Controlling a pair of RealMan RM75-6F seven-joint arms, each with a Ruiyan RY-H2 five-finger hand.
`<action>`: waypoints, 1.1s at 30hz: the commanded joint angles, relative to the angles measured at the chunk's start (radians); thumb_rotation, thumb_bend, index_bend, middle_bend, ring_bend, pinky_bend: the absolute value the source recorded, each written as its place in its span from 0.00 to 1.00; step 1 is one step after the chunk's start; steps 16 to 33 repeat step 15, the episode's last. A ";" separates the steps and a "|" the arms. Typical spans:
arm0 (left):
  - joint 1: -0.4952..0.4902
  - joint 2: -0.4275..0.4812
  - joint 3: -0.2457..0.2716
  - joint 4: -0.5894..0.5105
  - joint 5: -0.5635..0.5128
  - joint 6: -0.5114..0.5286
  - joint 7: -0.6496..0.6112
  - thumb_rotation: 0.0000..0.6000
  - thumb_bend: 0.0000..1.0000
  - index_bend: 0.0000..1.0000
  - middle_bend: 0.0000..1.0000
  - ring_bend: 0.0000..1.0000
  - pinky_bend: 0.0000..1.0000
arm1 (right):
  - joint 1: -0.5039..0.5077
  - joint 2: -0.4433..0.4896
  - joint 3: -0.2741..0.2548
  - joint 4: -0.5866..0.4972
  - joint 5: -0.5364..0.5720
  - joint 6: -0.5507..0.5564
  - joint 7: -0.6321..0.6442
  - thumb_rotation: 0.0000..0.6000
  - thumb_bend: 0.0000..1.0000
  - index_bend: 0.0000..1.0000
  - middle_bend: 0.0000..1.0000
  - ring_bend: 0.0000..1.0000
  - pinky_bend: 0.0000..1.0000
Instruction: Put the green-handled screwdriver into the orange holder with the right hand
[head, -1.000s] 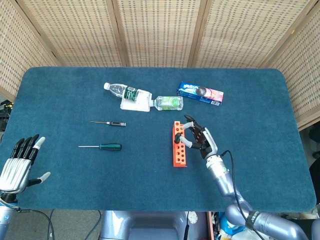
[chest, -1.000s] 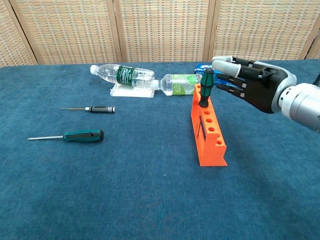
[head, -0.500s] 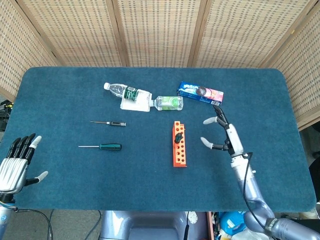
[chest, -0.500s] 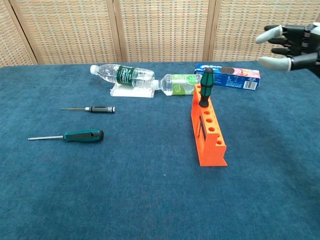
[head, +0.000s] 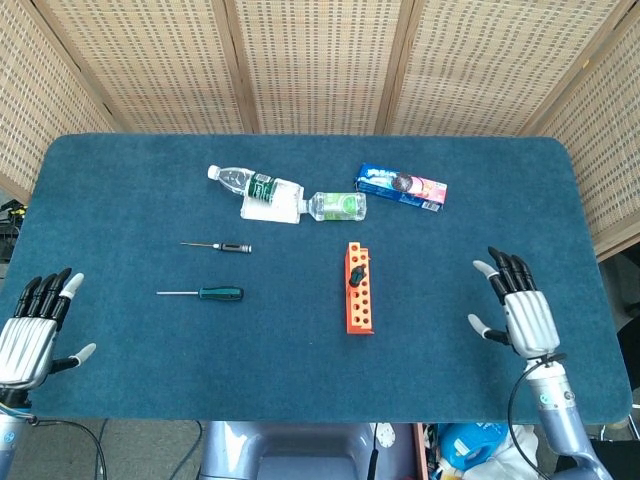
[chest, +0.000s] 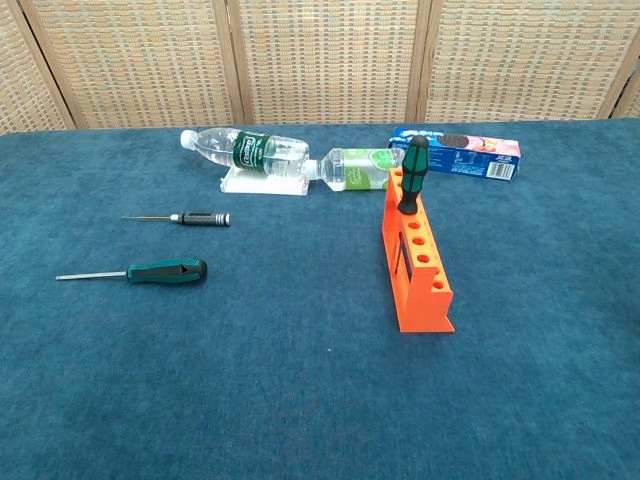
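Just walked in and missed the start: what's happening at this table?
Nothing is being handled right now. A green-handled screwdriver stands upright in the far end of the orange holder. The right robot hand is open near the table's right edge, well clear of the holder; the left robot hand is open at the left edge. Another green-handled screwdriver and a black-handled one lie on the table.

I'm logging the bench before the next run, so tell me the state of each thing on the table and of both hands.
Green-handled screwdriver in holder: upright in a far-end slot.
Orange holder: standing, other slots empty.
Second green-handled screwdriver: lying flat.
Black-handled screwdriver: lying flat.
Two water bottles: lying on their sides.
Cookie box: lying flat.
Right hand: open, holding nothing.
Left hand: open, holding nothing.
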 joint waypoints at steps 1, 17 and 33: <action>0.002 0.001 -0.001 -0.001 -0.002 0.002 0.001 1.00 0.00 0.00 0.00 0.00 0.00 | -0.057 0.004 -0.039 0.013 -0.024 0.079 -0.147 1.00 0.22 0.03 0.00 0.00 0.00; 0.003 -0.006 0.002 0.006 -0.004 -0.003 0.027 1.00 0.00 0.00 0.00 0.00 0.00 | -0.091 0.041 -0.054 -0.048 0.000 0.106 -0.223 1.00 0.22 0.01 0.00 0.00 0.00; 0.003 -0.006 0.002 0.006 -0.004 -0.003 0.027 1.00 0.00 0.00 0.00 0.00 0.00 | -0.091 0.041 -0.054 -0.048 0.000 0.106 -0.223 1.00 0.22 0.01 0.00 0.00 0.00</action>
